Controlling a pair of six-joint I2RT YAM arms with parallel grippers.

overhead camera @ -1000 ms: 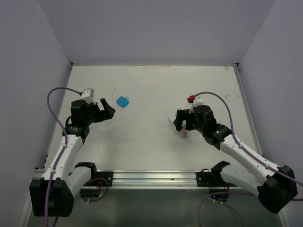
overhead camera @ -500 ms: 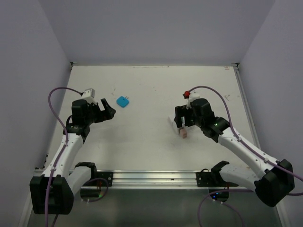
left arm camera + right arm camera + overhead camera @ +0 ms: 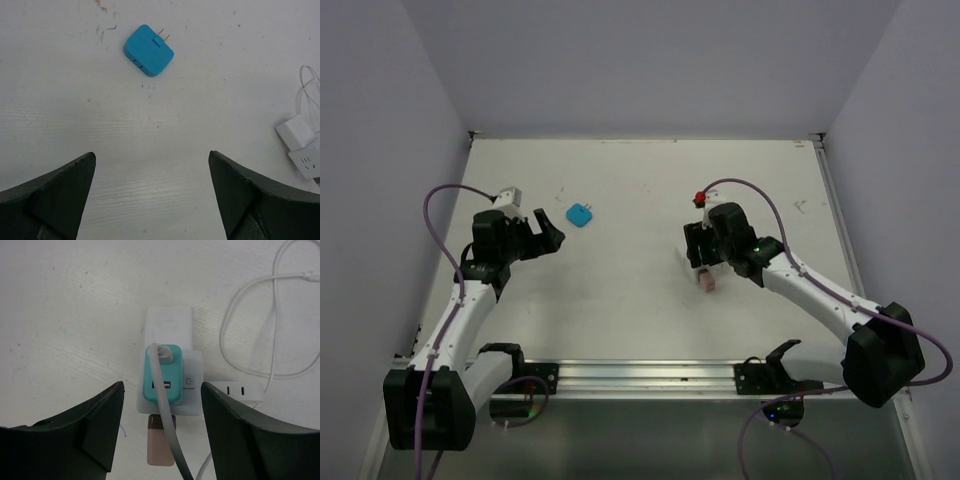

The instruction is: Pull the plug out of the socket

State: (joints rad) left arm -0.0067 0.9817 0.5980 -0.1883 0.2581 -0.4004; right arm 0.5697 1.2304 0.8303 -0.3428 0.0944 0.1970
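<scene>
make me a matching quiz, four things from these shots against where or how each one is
1 blue adapter
2 teal plug
3 pink block
4 left gripper

a open, holding nothing
b seated in the white socket
c alone on the table, prongs showing
d next to the socket, cable crossing over it

Pairs: 1-c, 2-b, 3-d, 4-a

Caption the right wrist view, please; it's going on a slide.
Open right gripper flanking the teal plug seated in the white socket.
</scene>
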